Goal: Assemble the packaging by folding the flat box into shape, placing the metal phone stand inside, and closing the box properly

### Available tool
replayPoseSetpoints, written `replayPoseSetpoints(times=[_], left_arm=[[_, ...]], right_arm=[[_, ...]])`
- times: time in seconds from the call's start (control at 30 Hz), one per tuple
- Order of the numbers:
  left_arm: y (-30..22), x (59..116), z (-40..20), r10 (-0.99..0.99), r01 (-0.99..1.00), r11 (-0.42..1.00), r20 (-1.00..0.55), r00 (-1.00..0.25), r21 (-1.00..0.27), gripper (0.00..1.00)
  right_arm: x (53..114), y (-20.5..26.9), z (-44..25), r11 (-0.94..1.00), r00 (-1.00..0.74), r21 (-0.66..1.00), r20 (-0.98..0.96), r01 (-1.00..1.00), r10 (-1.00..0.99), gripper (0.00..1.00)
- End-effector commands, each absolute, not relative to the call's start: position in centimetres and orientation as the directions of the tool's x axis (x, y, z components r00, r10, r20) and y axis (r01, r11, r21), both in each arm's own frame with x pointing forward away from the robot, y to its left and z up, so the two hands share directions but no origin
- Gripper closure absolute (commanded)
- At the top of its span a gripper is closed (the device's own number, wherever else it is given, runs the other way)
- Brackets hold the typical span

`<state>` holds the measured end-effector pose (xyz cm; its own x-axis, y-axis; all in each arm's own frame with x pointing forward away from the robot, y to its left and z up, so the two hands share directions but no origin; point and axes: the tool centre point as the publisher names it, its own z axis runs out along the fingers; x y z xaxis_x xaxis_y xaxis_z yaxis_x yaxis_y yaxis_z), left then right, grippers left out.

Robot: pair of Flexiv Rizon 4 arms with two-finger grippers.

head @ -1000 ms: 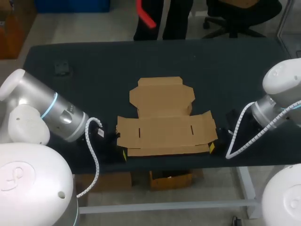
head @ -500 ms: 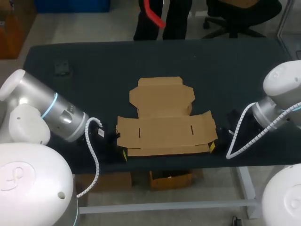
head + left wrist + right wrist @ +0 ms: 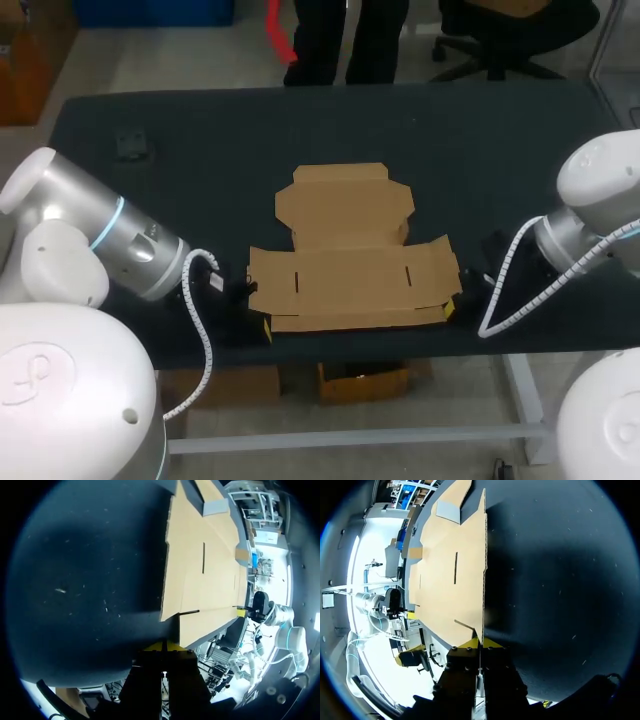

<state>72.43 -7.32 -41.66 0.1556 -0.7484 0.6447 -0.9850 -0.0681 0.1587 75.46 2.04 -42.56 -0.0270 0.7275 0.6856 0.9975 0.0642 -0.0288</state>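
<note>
Dark counter [image 3: 200, 130] carried the flat box [image 3: 350, 260], unfolded and lying at the middle of the near edge. The left claw [image 3: 266, 326] sat at the box's near left corner and the right claw [image 3: 449, 310] at its near right corner. Each had its fingers drawn together, tips against the card's edge; whether any card was pinched could not be told. Over the last second both claws had crept only slightly inward and the box had not stirred, so folding had likely not begun.
</note>
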Motion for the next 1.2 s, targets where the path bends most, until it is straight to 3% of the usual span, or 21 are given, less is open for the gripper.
replayPoseSetpoints(times=[0.03,1.2], left_arm=[[-7.6,72.7,-42.0,-0.746,-0.985,-0.064,0.648,0.153,0.160,1.00],[-8.6,72.9,-41.0,-0.746,-0.991,-0.029,0.658,0.106,0.127,1.00]], right_arm=[[75.4,2.0,-42.7,0.061,-0.029,-0.022,0.691,0.998,0.723,1.00],[76.1,2.4,-41.4,0.052,-0.043,0.009,0.703,0.999,0.710,1.00]])
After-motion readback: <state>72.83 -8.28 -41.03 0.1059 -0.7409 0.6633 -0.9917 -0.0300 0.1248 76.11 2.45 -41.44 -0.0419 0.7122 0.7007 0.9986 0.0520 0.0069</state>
